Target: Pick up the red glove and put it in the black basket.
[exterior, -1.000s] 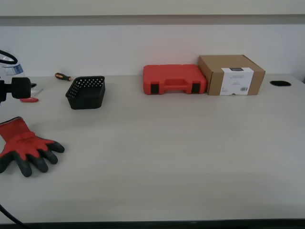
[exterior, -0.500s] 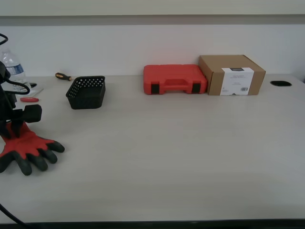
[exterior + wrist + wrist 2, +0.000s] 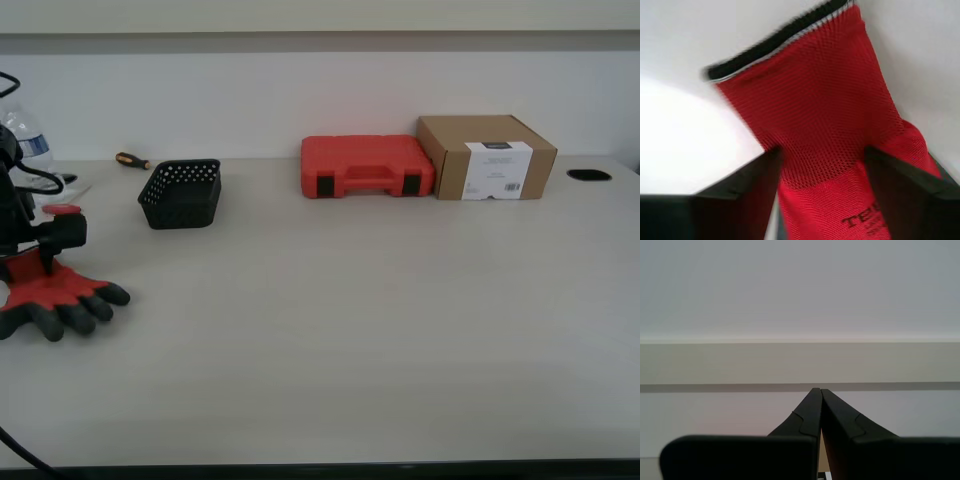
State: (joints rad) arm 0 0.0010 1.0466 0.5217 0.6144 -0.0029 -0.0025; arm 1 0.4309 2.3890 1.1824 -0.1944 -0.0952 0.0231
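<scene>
1. Exterior view: the red glove [image 3: 50,293] lies on the table [image 3: 350,330] at the exterior view's left, with my first gripper [image 3: 35,262] down on its cuff end. The black basket [image 3: 181,193] stands apart from it, further back, and seems to hold nothing (its inside is only partly visible). Judging by this, the grasp is under way; lifting, carrying and dropping all remain. A brown cardboard box [image 3: 486,157] beside the red case [image 3: 366,166] carries a white label, its print too small to read.

2. First wrist view: my first gripper [image 3: 822,165] has its jaws apart, one either side of the red glove [image 3: 815,110], against the fabric or nearly so; I cannot tell whether they grip yet. Black letters on the glove read "TE…", the rest cut off.

3. Second wrist view: my second gripper [image 3: 816,390] has its jaws pressed together on nothing, facing a bare wall. No writing here.
</scene>
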